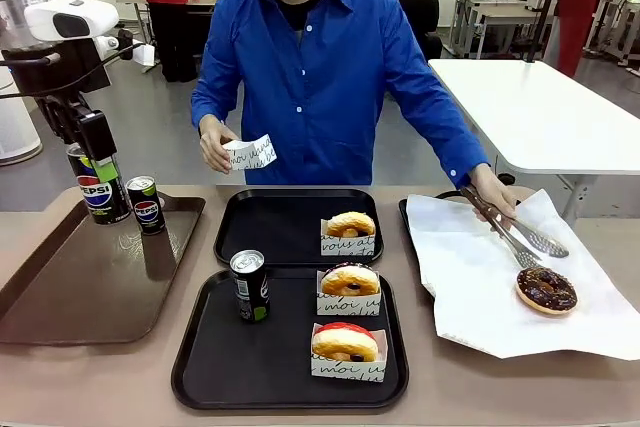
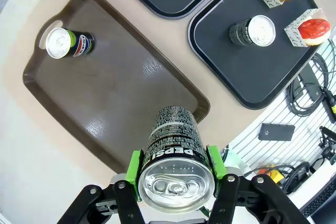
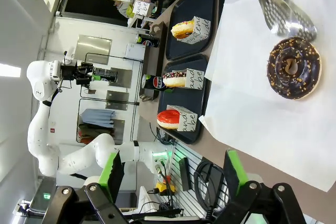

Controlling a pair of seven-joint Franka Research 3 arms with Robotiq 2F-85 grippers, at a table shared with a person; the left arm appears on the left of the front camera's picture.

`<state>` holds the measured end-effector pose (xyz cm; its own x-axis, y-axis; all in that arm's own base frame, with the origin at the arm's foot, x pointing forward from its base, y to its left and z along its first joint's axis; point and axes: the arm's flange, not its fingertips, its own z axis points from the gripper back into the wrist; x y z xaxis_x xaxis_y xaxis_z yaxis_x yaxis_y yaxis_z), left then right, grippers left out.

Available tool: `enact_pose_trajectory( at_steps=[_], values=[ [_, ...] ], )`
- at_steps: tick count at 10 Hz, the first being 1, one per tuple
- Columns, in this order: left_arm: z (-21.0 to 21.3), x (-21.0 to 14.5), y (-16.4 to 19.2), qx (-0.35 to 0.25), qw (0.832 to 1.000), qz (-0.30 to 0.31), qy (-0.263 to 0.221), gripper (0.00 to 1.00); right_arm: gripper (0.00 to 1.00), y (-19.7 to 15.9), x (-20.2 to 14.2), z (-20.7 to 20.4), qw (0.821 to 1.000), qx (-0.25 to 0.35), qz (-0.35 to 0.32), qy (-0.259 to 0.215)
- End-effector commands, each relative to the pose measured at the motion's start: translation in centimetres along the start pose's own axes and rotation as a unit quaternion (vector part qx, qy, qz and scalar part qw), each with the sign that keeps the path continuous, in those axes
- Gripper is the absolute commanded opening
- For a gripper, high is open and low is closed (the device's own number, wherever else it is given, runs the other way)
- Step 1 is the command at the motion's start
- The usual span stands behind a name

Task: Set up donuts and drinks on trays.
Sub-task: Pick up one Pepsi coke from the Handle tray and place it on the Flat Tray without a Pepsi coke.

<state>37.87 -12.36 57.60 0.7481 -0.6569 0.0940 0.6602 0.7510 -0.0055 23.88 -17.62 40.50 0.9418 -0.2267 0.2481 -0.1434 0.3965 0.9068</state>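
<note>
Donuts on the near black square plastic tray [image 1: 200,367]: a red-iced ring donut [image 1: 345,341] in a white script-printed paper box at the front, a sprinkled one [image 1: 350,280] boxed just behind it, and a slim black-and-green aluminium can [image 1: 249,285] upright to their left. On the far matching black tray [image 1: 260,227] sits one yellow-iced boxed donut [image 1: 350,224]. To the robot's right, a bare chocolate-iced donut [image 1: 546,289] lies on crinkled white paper [image 1: 470,277], with the tips of perforated metal tongs [image 1: 515,232] just beside it, held in the person's hand [image 1: 492,190]. The person's other hand [image 1: 215,143] holds an empty folded paper box [image 1: 250,153].

Left gripper [image 2: 176,169]: green pads clamped on a dark slim Pepsi can [image 2: 176,153], held upright above the long glossy brown tray [image 1: 70,287]. A second Pepsi can [image 1: 146,204] stands on that tray's far end.

Right gripper [image 3: 176,174]: fingers wide apart, holding nothing, above the table edge near the white paper.
</note>
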Motion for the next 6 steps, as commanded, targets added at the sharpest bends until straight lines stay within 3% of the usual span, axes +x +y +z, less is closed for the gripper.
enact_pose_trajectory(
  at_steps=[1,6],
  values=[
    [0.26,-0.34,-0.02,0.003,1.0,0.0,0.0,0.59,1.0,-0.05,0.02,0.0,1.0,0.006,0.007,-0.003],
    [-0.15,0.22,-0.45,0.019,1.0,-0.008,0.006,0.59,1.0,-0.05,0.02,0.0,1.0,0.006,0.007,-0.003]
  ],
)
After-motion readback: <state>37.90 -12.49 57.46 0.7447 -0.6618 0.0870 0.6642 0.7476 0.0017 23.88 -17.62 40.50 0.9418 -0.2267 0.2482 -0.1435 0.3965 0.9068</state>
